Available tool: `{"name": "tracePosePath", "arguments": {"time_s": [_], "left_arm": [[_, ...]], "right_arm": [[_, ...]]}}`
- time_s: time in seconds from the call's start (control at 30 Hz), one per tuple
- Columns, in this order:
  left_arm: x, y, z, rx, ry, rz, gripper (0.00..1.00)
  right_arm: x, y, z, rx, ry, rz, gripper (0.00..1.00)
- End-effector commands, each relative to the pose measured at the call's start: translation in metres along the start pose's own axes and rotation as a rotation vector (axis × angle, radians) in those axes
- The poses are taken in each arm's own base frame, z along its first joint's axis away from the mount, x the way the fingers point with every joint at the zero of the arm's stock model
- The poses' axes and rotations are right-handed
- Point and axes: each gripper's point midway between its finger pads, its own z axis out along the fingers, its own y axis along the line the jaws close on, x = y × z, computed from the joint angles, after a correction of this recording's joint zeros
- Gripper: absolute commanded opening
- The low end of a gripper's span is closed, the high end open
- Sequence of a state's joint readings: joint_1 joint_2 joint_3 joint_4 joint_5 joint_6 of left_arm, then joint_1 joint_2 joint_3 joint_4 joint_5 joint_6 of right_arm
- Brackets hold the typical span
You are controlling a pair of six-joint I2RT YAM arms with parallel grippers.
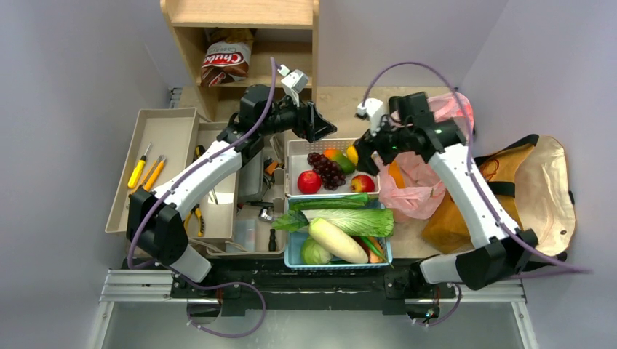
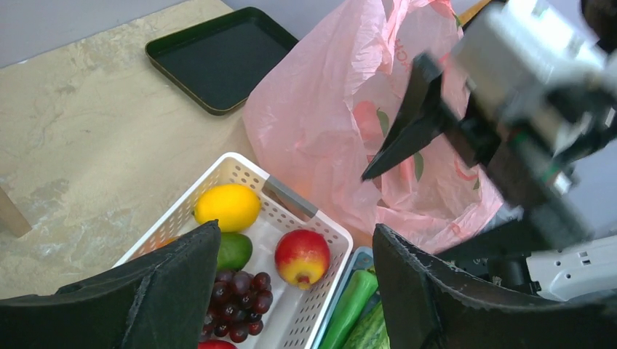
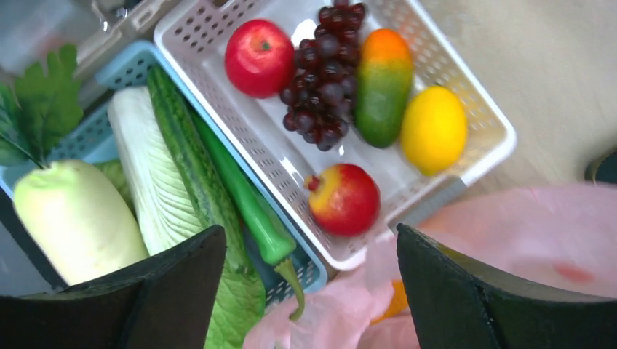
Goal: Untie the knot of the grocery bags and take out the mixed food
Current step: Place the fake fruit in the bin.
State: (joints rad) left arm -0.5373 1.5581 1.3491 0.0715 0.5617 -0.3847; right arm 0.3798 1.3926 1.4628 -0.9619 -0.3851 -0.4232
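Observation:
The pink plastic bag (image 1: 418,189) lies open right of the white basket (image 1: 297,149); its knot is not in view. An orange (image 1: 396,177) shows inside it. The brown paper bag (image 1: 455,222) lies right of it. The white basket holds two red apples (image 3: 258,57), dark grapes (image 3: 324,73), a mango and a lemon. The blue basket (image 1: 291,258) holds the cucumber (image 3: 193,174), napa cabbage (image 3: 153,182) and daikon (image 3: 73,218). My left gripper (image 1: 320,127) is open and empty over the white basket's far edge. My right gripper (image 1: 367,156) is open and empty over the basket's right edge, next to the pink bag (image 3: 524,233).
A wooden shelf with a brown Chubs bag (image 1: 225,58) stands at the back. Grey tool trays (image 1: 164,123) with screwdrivers sit at the left. A beige tote (image 1: 549,189) lies at the far right. A dark tray (image 2: 218,58) sits behind the pink bag.

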Motion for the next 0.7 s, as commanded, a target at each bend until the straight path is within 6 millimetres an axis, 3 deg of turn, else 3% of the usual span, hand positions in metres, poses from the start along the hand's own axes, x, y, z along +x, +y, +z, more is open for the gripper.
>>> {"name": "tracePosePath", "arguments": {"time_s": [0.0, 0.1, 0.2, 0.37, 0.43, 0.67], "left_arm": [[-0.021, -0.010, 0.001, 0.045, -0.045, 0.035, 0.73], [-0.020, -0.010, 0.003, 0.053, -0.045, 0.034, 0.72], [-0.020, -0.011, 0.006, 0.068, -0.042, 0.024, 0.72], [-0.021, -0.010, 0.015, 0.090, -0.041, 0.016, 0.70], [-0.022, -0.010, 0.017, 0.096, -0.038, 0.018, 0.69], [-0.022, -0.009, 0.020, 0.103, -0.037, 0.025, 0.69]], "right_arm": [[-0.003, -0.025, -0.059, 0.084, -0.098, 0.158, 0.76], [0.033, -0.051, -0.077, 0.167, -0.001, 0.236, 0.50], [0.061, -0.067, -0.083, 0.259, 0.057, 0.263, 0.38], [0.117, -0.098, -0.056, 0.426, 0.187, 0.308, 0.28], [0.130, -0.109, -0.044, 0.464, 0.219, 0.339, 0.24], [0.139, -0.125, -0.003, 0.458, 0.180, 0.418, 0.24]]}}
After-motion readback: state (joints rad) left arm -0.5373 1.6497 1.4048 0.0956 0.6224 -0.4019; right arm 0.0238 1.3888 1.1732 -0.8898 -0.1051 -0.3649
